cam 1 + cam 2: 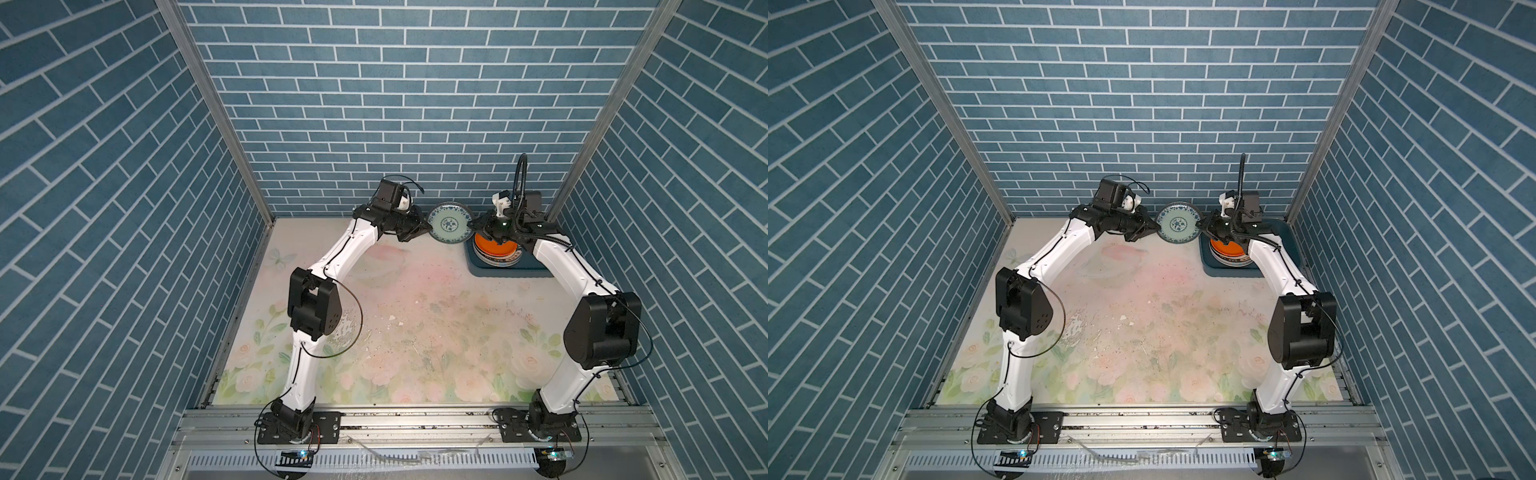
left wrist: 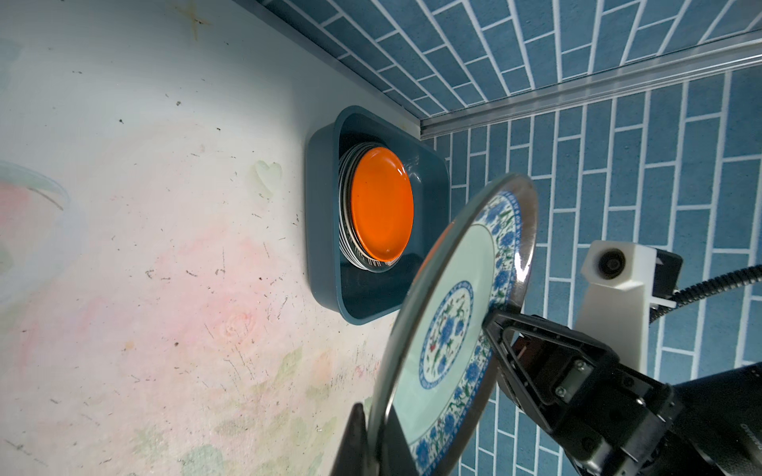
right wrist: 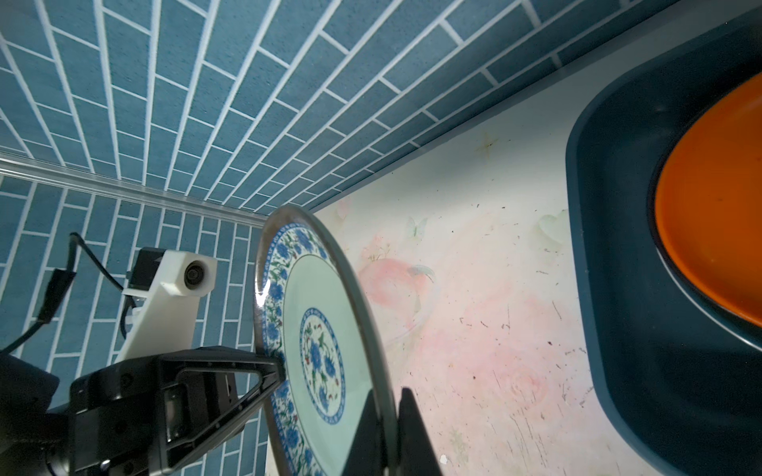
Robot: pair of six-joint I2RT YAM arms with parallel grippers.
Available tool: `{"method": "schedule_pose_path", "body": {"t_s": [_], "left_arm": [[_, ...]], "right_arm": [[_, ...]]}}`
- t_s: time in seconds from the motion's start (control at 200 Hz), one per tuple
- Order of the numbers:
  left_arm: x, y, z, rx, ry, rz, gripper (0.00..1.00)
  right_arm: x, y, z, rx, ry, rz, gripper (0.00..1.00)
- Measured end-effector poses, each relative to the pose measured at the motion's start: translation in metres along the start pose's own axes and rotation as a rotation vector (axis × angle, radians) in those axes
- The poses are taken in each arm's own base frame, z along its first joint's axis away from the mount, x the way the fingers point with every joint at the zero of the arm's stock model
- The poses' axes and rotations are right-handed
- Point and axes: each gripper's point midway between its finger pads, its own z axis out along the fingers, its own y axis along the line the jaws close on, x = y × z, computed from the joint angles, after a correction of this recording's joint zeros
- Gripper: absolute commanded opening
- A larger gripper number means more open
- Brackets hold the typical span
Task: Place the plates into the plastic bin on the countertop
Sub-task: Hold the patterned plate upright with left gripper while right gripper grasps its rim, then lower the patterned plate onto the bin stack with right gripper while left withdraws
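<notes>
Both pairs of jaws are clenched on the teal-patterned plate [image 1: 451, 222]. The left gripper [image 1: 429, 229] pinches one rim edge and the right gripper [image 1: 472, 225] the opposite edge, so the plate hangs tilted between them, clear of the countertop [image 1: 415, 316]. The plastic bin [image 1: 513, 272] sits just beneath and beyond the right gripper, its stack topped by the orange plate [image 1: 492, 246]. This looks like a hand-over. The left jaws should release only once the right pinch is firm, then back straight off. The right arm should then level the plate and lower it centred on the stack.
</notes>
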Motion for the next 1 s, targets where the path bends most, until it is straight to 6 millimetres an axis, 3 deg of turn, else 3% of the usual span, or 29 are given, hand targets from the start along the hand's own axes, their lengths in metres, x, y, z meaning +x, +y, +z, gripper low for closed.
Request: {"method": "schedule_pose_path", "body": {"t_s": [0.14, 0.2, 0.445, 0.59, 0.755, 0.995], "left_arm": [[0.0, -0.001, 0.0, 0.002, -0.001, 0.011, 0.27], [-0.001, -0.004, -0.001, 0.007, -0.005, 0.023, 0.4], [-0.008, -0.015, -0.01, 0.017, -0.048, 0.089, 0.76], [-0.014, -0.033, -0.035, 0.034, -0.109, 0.149, 0.88], [-0.021, -0.067, -0.079, 0.078, -0.206, 0.263, 0.98], [-0.013, -0.112, -0.137, 0.158, -0.331, 0.454, 1.0]], "right_arm": [[0.001, -0.002, 0.0, 0.008, 0.003, 0.009, 0.0], [0.002, -0.003, 0.0, 0.014, 0.005, 0.013, 0.0], [0.006, -0.013, 0.0, 0.06, 0.013, 0.032, 0.0], [0.004, -0.015, 0.0, 0.069, 0.007, 0.033, 0.0], [0.002, -0.023, 0.001, 0.083, 0.003, 0.044, 0.0], [-0.021, -0.065, -0.01, 0.148, -0.048, 0.104, 0.0]]}}
